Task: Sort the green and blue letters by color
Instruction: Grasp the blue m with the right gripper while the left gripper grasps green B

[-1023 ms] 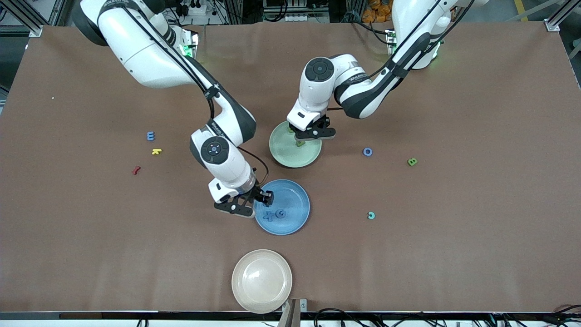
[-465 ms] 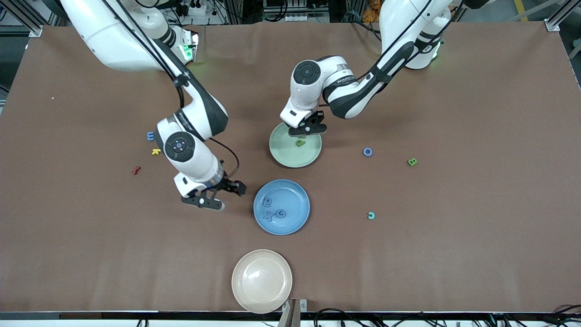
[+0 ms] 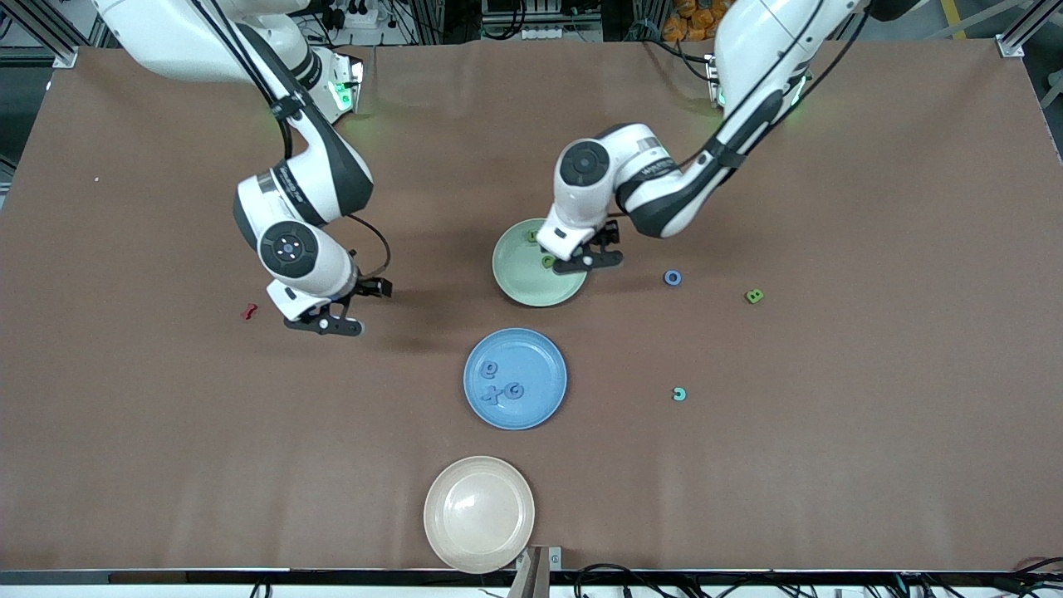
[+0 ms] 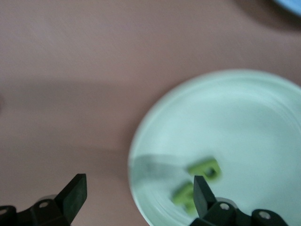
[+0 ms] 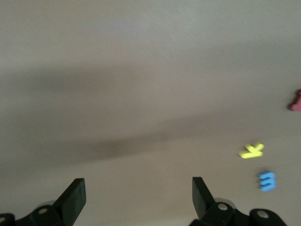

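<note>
The blue plate [image 3: 540, 365] holds three blue letters [image 3: 492, 394]. Three green letters [image 3: 548, 262] [image 4: 205, 169] lie on the green plate [image 3: 523, 282] [image 4: 244, 113]. My left gripper [image 3: 600, 249] [image 4: 137, 188] hangs open over that plate's rim, holding nothing. My right gripper [image 3: 353, 309] [image 5: 137, 188] is open over bare table, toward the right arm's end from the blue plate. A blue E [image 5: 266, 180] shows only in the right wrist view. A blue O [image 3: 673, 277], a green B [image 3: 754, 296] and a teal C [image 3: 679, 394] lie loose toward the left arm's end.
A yellow K [image 5: 251, 150] lies beside the blue E. A red squiggly piece [image 3: 248, 311] [image 5: 295, 101] lies close to the right gripper. A cream plate [image 3: 479, 513] sits near the table edge closest to the front camera.
My right gripper opened, left a blue letter on the blue plate and moved away toward the right arm's end. My left gripper opened over the green plate, where a green letter now lies.
</note>
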Tool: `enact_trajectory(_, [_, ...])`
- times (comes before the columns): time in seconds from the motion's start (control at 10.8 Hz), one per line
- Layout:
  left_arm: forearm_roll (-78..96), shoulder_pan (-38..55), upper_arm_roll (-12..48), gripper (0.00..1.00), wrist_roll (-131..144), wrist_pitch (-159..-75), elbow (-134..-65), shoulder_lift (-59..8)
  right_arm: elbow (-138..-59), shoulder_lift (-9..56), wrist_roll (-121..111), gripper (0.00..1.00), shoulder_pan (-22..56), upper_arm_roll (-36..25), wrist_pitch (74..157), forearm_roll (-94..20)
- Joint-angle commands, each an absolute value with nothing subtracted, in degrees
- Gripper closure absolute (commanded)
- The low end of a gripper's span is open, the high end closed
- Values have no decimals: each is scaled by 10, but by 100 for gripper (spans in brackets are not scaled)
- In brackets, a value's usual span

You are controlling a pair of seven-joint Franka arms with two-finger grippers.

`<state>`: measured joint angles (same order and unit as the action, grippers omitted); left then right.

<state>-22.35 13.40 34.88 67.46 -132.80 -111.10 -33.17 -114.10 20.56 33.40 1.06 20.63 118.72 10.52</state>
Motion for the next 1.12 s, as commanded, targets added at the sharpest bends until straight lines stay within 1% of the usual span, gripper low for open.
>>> enact_trajectory(0.0, [-221, 48, 352, 0, 596, -1317, -1109, -321, -1278, 103, 235, 0, -60, 224, 1195, 107])
enact_trajectory(0.19, [-222, -1, 352, 0, 551, -1317, -1114, -314, -1328, 89, 201, 0, -88, 221, 1218, 109])
enact_trajectory(0.37, [-233, -25, 352, 0, 519, -1283, -1124, -300, -1354, 75, 151, 0, -113, 214, 1225, 113])
enact_trajectory(0.46, [-251, -29, 352, 0, 519, -1271, -1132, -297, -1368, 69, 124, 0, -118, 199, 1234, 113])
enact_trajectory(0.56, [-270, -35, 351, 0, 521, -1271, -1149, -288, -1379, 69, 79, 0, -118, 166, 1247, 113])
enact_trajectory(0.74, [-296, -65, 352, 0, 520, -1271, -1170, -267, -1418, 70, 5, 0, -120, 109, 1318, 113])
enact_trajectory(0.84, [-303, -72, 352, 0, 519, -1274, -1179, -255, -1431, 73, -12, 0, -124, 99, 1343, 113])
enact_trajectory(0.93, [-307, -76, 353, 0, 511, -1274, -1175, -251, -1440, 76, -17, 0, -127, 95, 1358, 113])
enact_trajectory(1.02, [-306, -89, 354, 0, 475, -1273, -1170, -242, -1445, 83, -17, 2, -127, 95, 1367, 113])
